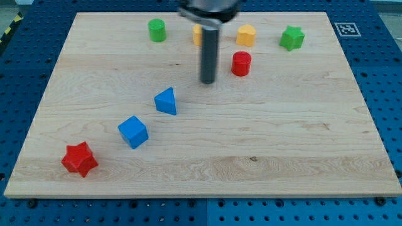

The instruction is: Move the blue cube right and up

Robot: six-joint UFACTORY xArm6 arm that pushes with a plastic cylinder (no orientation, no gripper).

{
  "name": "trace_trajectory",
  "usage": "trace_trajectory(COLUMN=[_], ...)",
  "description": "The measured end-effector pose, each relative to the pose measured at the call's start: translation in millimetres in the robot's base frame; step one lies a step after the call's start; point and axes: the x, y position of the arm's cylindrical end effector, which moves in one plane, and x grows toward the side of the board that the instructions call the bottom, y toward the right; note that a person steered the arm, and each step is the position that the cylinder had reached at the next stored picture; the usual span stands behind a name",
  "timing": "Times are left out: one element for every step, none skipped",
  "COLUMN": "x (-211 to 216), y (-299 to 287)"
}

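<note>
The blue cube [133, 132] lies on the wooden board [264, 144] at the lower left. A blue triangular block [166, 101] sits just up and right of it. My tip [207, 81] is at the upper middle of the board, well up and right of the blue cube and apart from it. It stands right of the blue triangular block and left of a red cylinder [241, 64]. Nothing touches the tip.
A red star block [80, 159] lies at the lower left corner. Along the view's top are a green cylinder [157, 30], a yellow block [198, 34] partly hidden behind the rod, a yellow block [246, 35] and a green star block [292, 38].
</note>
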Motion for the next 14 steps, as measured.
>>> trace_trajectory(x=[0, 41, 58, 58, 64, 70, 92, 107, 107, 107, 107, 105, 98, 87], y=[-87, -117, -104, -82, -46, -15, -11, 2, 26, 38, 34, 11, 10, 37])
